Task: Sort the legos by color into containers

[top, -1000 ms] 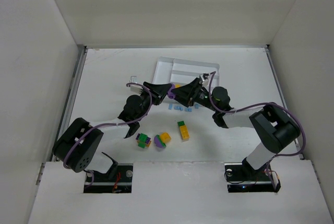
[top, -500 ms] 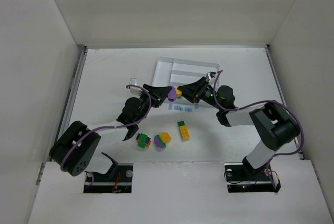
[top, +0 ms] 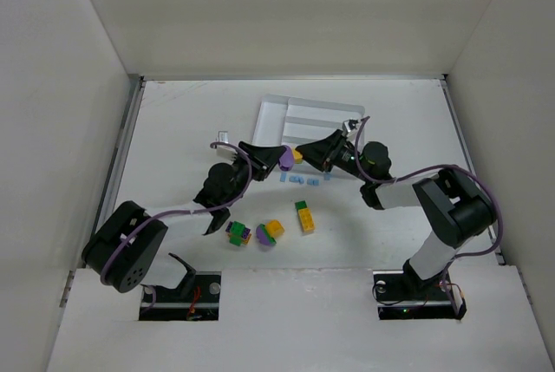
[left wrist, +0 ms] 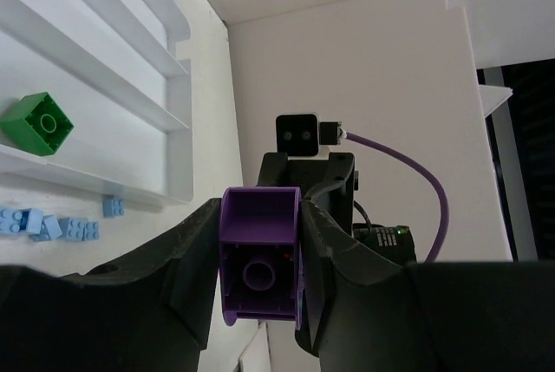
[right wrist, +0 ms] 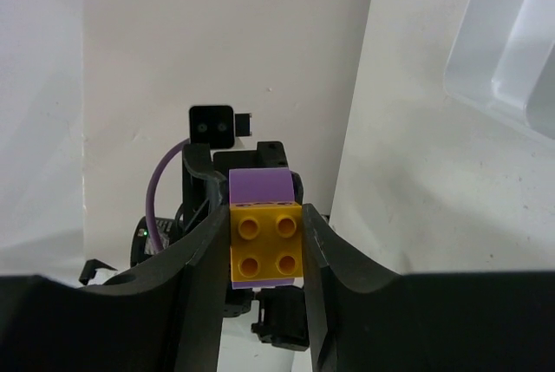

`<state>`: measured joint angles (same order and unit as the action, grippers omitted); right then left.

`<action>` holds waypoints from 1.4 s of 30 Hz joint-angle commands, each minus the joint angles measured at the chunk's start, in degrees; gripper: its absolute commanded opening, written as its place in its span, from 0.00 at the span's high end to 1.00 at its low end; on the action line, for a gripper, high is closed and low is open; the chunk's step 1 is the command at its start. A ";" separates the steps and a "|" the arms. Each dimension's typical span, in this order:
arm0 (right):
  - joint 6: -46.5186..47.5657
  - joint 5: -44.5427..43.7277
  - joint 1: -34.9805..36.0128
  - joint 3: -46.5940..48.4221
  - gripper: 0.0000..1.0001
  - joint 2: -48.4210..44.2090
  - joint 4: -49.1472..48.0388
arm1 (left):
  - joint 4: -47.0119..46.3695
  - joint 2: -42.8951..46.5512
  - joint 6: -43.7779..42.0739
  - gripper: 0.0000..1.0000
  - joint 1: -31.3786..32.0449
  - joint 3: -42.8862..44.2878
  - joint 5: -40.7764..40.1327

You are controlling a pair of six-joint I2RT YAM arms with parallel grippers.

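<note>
Top external shows loose clumps (top: 269,233) at 6 o'clock; above the worktop (top: 173,129), left end effector (top: 279,157) clamps the purple brick (top: 285,157), right end effector (top: 302,153) the joined yellow brick (top: 297,154). A skewed pull could flick either past the tray (top: 273,116) at 12 o'clock.

No text, label, brand or number can be read anywhere in view.
</note>
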<state>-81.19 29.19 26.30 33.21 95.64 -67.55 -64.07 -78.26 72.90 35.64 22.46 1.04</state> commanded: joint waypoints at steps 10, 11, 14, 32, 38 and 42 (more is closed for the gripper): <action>2.70 1.22 -6.22 0.54 0.71 -2.21 0.48 | -3.78 5.30 -1.18 0.81 -4.65 -4.52 1.86; 2.96 1.13 -6.57 0.54 0.71 -2.29 0.75 | -3.78 5.83 -1.19 0.81 -5.18 -5.22 1.86; 4.10 0.35 -7.71 0.89 0.71 -2.30 2.41 | -3.60 6.54 -0.92 0.81 -7.29 -6.72 2.56; 44.35 -35.42 -1.04 32.16 0.70 4.98 54.09 | -0.53 7.95 -7.86 0.79 -6.15 -6.46 1.51; 50.06 -39.91 -1.39 48.68 0.70 16.76 65.08 | -0.44 8.47 -8.48 0.79 -5.89 -6.99 1.78; 51.39 -41.14 -1.04 50.99 0.70 18.62 67.02 | -0.44 9.53 -8.74 0.79 -6.50 -8.13 1.51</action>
<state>-33.47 -8.60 25.19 81.58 114.78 -5.23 -62.02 -70.87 65.63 29.50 15.18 2.70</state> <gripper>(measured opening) 0.400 0.341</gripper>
